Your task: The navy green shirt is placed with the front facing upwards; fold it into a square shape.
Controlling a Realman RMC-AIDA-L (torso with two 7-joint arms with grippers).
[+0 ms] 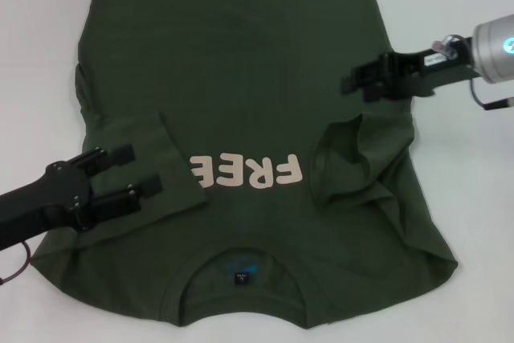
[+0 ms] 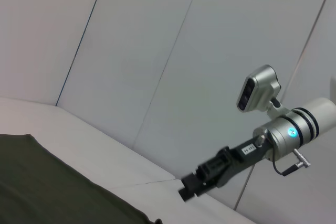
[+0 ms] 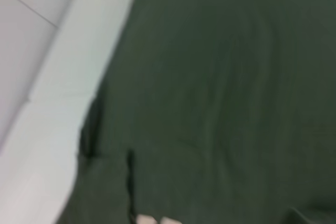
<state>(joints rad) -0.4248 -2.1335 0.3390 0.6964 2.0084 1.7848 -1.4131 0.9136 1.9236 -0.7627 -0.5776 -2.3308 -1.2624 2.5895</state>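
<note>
In the head view the navy green shirt lies spread front-up over the white table, its collar toward six o'clock and its hem toward twelve, with the cream "FREE" lettering reading upside down at the centre. Both sleeves are folded inward onto the body: one lies flat at about eight o'clock, covering the end of the lettering, the other sits crumpled at about four o'clock. The left gripper hovers over the flat sleeve at eight o'clock, its two black fingers spread wide and holding nothing. The right gripper reaches in from two o'clock above the shirt's edge; whether its fingers are apart or together cannot be told. In the left wrist view a dark corner of the shirt fills seven o'clock, and the right gripper hangs above the table at five o'clock. In the right wrist view the shirt covers most of the picture, with table showing toward nine o'clock.
</note>
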